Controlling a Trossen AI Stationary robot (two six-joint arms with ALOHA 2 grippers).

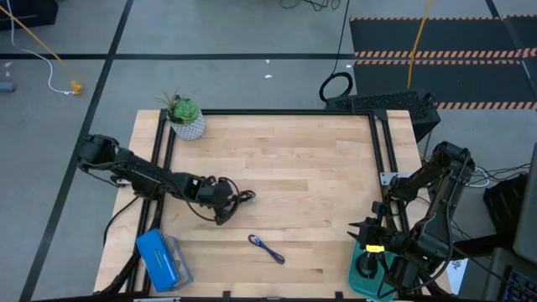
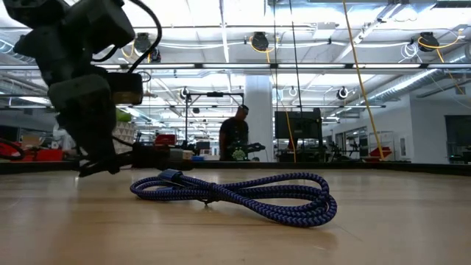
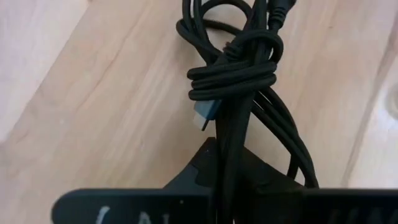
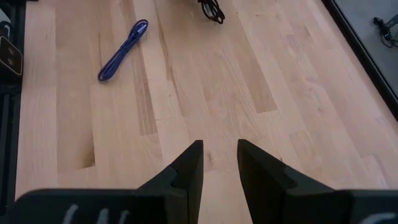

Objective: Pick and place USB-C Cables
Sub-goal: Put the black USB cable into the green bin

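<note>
A black USB-C cable bundle (image 3: 233,68), tied round its middle with its own turns, lies on the wooden table left of centre (image 1: 241,198). My left gripper (image 1: 223,208) comes in from the table's left and is shut on it. A blue-purple cable bundle (image 1: 267,249) lies flat on the table nearer the front edge, also seen in the low view (image 2: 235,195) and the right wrist view (image 4: 123,50). My right gripper (image 4: 221,165) hangs open and empty above the teal tray (image 1: 357,281) at the front right. My left gripper pinches a few strands of the black bundle's loop (image 3: 231,163) between its two fingers, just below the wrapped middle. The fingers slant down from the table's left and lie roughly along the strands. The rest of the bundle lies on the table beyond the fingertips.
A potted plant (image 1: 186,117) stands at the far left corner and a blue box (image 1: 164,258) at the front left. Bare wood lies between the two cables and the tray. A person (image 2: 235,136) stands in the room far behind the table.
</note>
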